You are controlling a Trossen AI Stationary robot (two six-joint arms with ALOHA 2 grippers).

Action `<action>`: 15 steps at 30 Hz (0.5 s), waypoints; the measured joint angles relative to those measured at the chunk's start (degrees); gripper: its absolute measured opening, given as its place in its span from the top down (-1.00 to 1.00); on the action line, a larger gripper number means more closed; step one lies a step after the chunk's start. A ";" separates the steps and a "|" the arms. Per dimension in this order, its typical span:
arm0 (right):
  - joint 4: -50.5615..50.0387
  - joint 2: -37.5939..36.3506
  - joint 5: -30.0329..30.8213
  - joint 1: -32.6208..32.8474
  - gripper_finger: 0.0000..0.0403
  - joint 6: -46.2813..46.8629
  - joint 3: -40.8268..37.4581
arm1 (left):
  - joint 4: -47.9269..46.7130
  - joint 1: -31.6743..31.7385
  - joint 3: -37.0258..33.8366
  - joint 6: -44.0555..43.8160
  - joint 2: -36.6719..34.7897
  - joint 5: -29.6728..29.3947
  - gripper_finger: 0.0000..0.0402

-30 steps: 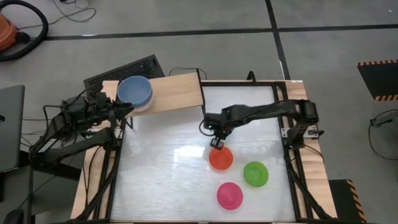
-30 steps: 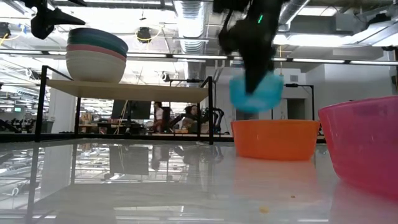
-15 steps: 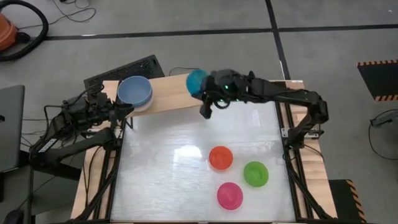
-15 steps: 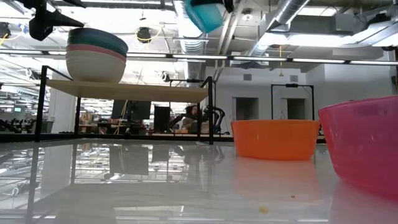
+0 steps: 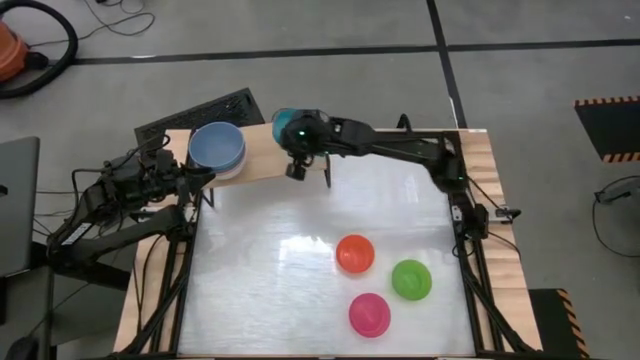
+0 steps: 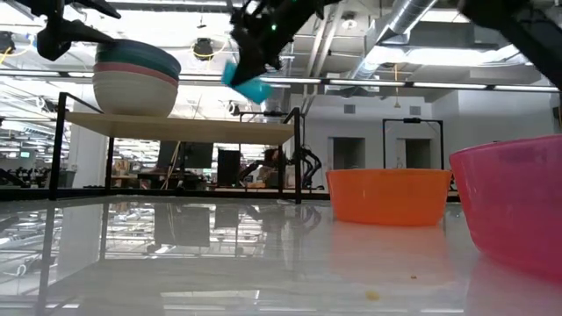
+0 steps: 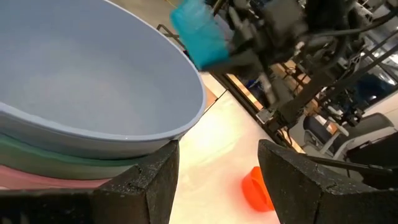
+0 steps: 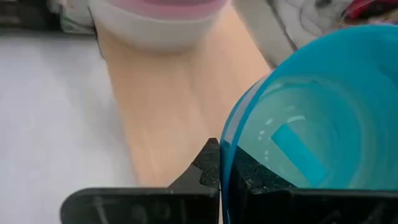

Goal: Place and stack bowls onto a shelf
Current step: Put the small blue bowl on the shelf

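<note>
The cyan bowl (image 5: pixel 285 122) hangs in the air above the back edge of the bare part of the shelf (image 5: pixel 270 160), tilted, with its rim pinched between the fingers of the right gripper (image 5: pixel 293 133). In the right wrist view the wood of the shelf lies only partly under the bowl. The stack of large bowls (image 5: pixel 217 148), with the light blue one on top, stands on the other end of the shelf, near but apart.

To do this step well, I think the bowl should first be turned level and brought fully over the wood, then lowered straight down until its bottom touches the wood, beside the stack and not against it. Only then should the fingers let go.

The left gripper (image 7: pixel 217 180) waits beside the stack, fingers part open and holding nothing. The orange bowl (image 5: pixel 355 253), the green bowl (image 5: pixel 411 279) and the magenta bowl (image 5: pixel 369 314) are on the table (image 5: pixel 250 270).
</note>
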 joint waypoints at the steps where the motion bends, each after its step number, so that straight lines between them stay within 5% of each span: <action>1: -3.13 1.57 -0.07 -0.21 0.89 -0.22 2.24 | 0.01 -0.01 0.00 0.02 0.00 -0.12 -0.01; 5: -9.15 6.15 0.01 -0.24 0.89 -0.27 8.46 | 0.08 -0.02 0.00 0.01 0.00 -0.10 -0.01; 15: -16.42 8.00 1.20 -0.08 0.89 1.35 7.29 | -0.79 -0.02 0.00 0.11 0.00 -0.17 -0.01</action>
